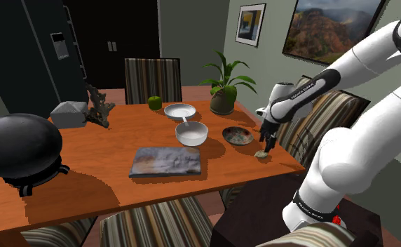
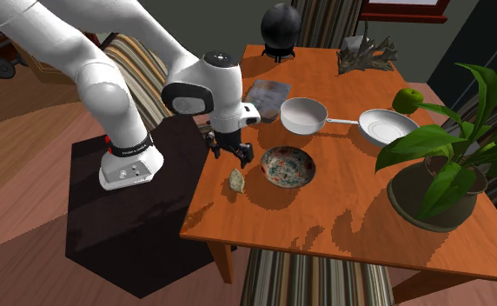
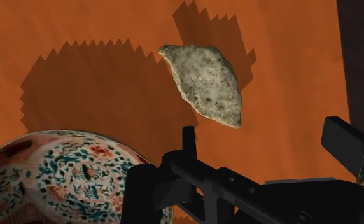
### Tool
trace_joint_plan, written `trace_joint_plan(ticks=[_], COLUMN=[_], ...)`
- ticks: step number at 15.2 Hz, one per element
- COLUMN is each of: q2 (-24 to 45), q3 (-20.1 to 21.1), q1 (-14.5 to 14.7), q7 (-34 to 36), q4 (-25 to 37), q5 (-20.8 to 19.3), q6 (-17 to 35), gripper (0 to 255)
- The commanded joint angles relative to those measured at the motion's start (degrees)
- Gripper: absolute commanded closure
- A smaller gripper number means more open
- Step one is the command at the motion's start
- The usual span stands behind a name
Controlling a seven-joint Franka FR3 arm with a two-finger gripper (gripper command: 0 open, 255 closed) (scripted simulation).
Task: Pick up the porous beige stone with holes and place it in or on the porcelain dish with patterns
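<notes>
The beige pitted stone [image 3: 205,83] lies flat on the orange wooden table [image 3: 79,38], close to the table's edge [image 2: 236,180] [image 1: 262,154]. Beside it stands the patterned porcelain dish [image 3: 60,175], a shallow bowl with red and green painting [image 2: 288,166] [image 1: 238,136]. My black gripper [image 3: 267,133] hovers a little above the stone [image 1: 267,137] [image 2: 227,152], open. One of its fingers [image 3: 188,137] points near the stone's end, and nothing is between the two fingers.
A white pan [image 1: 192,133], a white plate [image 1: 179,111] and a green apple [image 1: 154,103] stand beyond the dish. A grey slab [image 1: 166,161] lies mid-table and a potted plant [image 1: 223,88] at the far corner. Striped chairs [image 1: 153,78] surround the table.
</notes>
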Motion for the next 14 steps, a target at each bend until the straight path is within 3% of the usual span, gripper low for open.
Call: trace_joint_plan(ticks=[1,2,3,4,5,7,9,11,14], q2=[8.70,13.74,20.26,25.78,27.78,30.90,33.58,35.54,35.54], q3=[-10.33,-17.42,-25.27,-24.74,-18.42,-10.27,-4.39,-0.63,-0.64], q1=[10.02,18.48,29.04,31.23,25.93,19.36,14.84,12.02,12.03], q7=[-12.24,-21.05,-32.92,-41.76,-44.95,-49.78,-53.84,-56.71,-56.72], q4=[3.02,4.62,6.07,6.51,6.77,7.32,7.94,8.49,8.49], q5=[9.49,18.84,33.34,45.81,50.30,57.14,62.86,66.90,66.91], q6=[4.55,6.03,6.39,6.18,6.46,7.09,7.69,8.14,8.14], gripper=[0,0,0,0,0,0,0,0,0])
